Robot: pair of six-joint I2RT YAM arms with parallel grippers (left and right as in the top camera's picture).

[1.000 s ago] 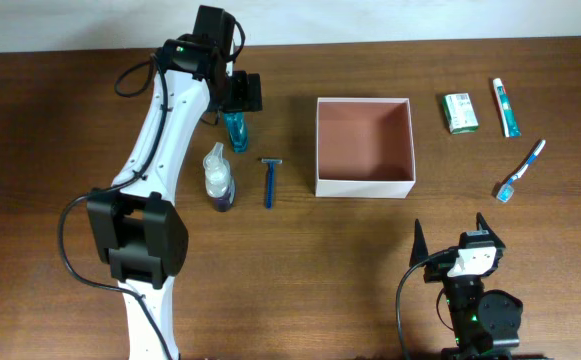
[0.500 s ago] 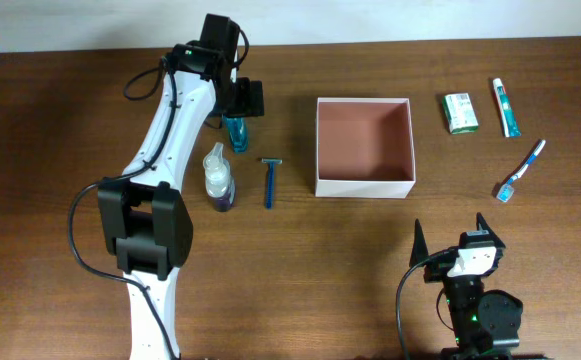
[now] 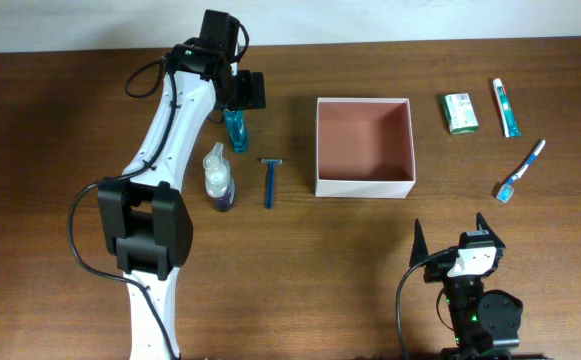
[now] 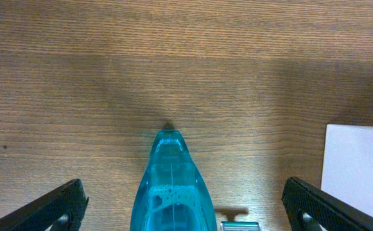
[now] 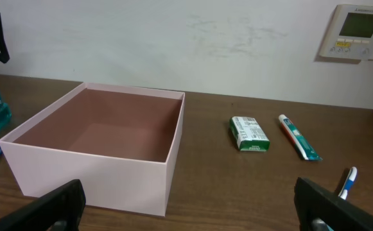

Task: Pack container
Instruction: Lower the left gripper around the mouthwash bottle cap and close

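The container (image 3: 365,146), a square open box with white walls and a pinkish-tan inside, is empty; it also shows in the right wrist view (image 5: 96,173). My left gripper (image 3: 240,98) is open above the blue bottle (image 3: 235,129). In the left wrist view its fingers (image 4: 186,208) straddle the blue bottle (image 4: 173,186) without touching it. My right gripper (image 3: 450,232) is open and empty near the front edge, facing the container (image 5: 192,208).
A clear bottle (image 3: 217,176) and a blue razor (image 3: 268,182) lie left of the container. A green-and-white carton (image 3: 460,113), a toothpaste tube (image 3: 506,107) and a toothbrush (image 3: 522,170) lie to its right.
My left arm has come down slightly over the blue bottle. The objects and the right arm have not moved.
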